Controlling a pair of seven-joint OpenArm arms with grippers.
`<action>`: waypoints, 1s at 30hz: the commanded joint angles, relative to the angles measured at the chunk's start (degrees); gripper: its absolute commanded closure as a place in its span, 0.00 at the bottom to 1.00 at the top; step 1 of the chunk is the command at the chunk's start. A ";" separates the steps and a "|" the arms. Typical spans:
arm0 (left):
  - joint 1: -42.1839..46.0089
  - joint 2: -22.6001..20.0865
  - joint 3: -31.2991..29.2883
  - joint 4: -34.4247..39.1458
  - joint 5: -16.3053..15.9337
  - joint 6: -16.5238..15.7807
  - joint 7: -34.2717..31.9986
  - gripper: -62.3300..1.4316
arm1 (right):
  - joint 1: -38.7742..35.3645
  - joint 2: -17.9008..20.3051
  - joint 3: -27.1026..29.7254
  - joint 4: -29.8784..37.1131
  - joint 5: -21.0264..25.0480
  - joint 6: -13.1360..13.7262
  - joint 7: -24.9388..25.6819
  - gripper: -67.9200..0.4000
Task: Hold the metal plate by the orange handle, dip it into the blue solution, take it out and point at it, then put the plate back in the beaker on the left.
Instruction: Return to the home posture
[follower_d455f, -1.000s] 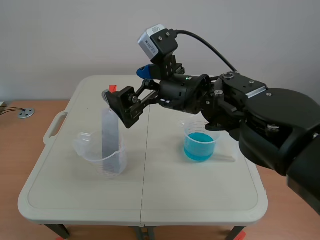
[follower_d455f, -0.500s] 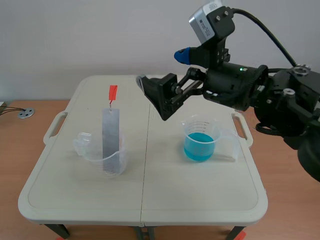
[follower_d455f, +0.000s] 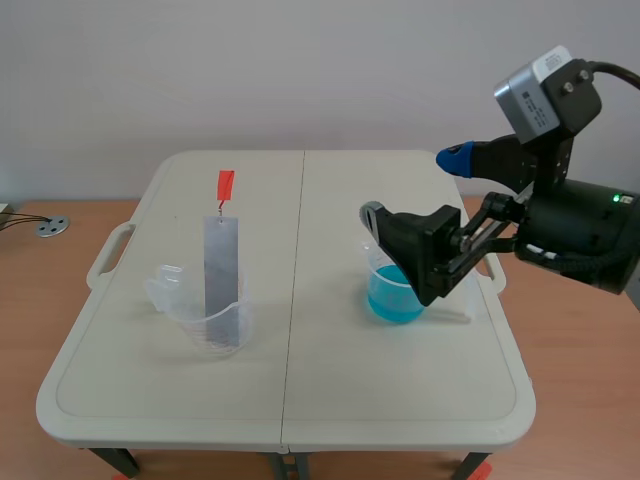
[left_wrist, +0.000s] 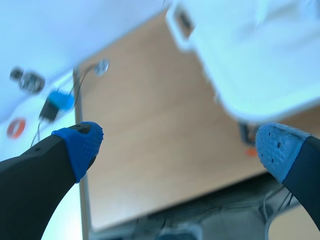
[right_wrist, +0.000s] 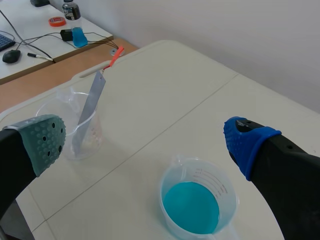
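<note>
In the scene view, the metal plate (follower_d455f: 221, 272) stands nearly upright in the clear beaker (follower_d455f: 203, 318) on the left half of the pale surface (follower_d455f: 300, 400). Its orange handle (follower_d455f: 226, 185) sticks up well above the rim, and nothing touches it. On the right half sits the beaker of blue solution (follower_d455f: 402, 292). The right arm (follower_d455f: 575, 235) comes in from the right, and the right gripper (follower_d455f: 412, 186) hangs high over the surface, partly hiding that beaker. Its fingers are spread wide and hold nothing — one pad is grey, the other blue. The two beakers are well apart.

In the left wrist view, the left gripper (left_wrist: 180, 147) has its fingers released, with one blue pad (left_wrist: 80, 144) at each side and nothing between them. Ahead of it lie a wooden desk top and a corner of the surface (left_wrist: 250, 60), both blurred.

In the right wrist view, the right gripper (right_wrist: 145, 142) is spread, with a grey-green pad (right_wrist: 44, 141) on one side and a blue pad (right_wrist: 245, 142) on the other. The beaker of blue solution (right_wrist: 197, 205) sits below, between the fingers and closer to the blue one. Beyond the grey-green finger the metal plate (right_wrist: 91, 105) leans in the clear beaker (right_wrist: 75, 127), with the orange handle (right_wrist: 116, 56) pointing away from the gripper.
</note>
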 joint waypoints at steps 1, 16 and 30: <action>-1.01 0.17 0.61 2.43 -0.31 -0.04 -0.94 0.00 | -0.61 0.83 1.38 1.53 0.63 0.79 0.72 0.02; -16.59 -5.20 11.13 16.44 -0.04 1.64 9.86 0.00 | -18.25 1.14 11.58 9.99 0.59 2.80 0.72 0.02; -30.18 -7.65 29.27 17.20 1.77 4.63 9.97 0.00 | -22.84 1.11 12.96 11.02 0.42 2.73 0.46 0.02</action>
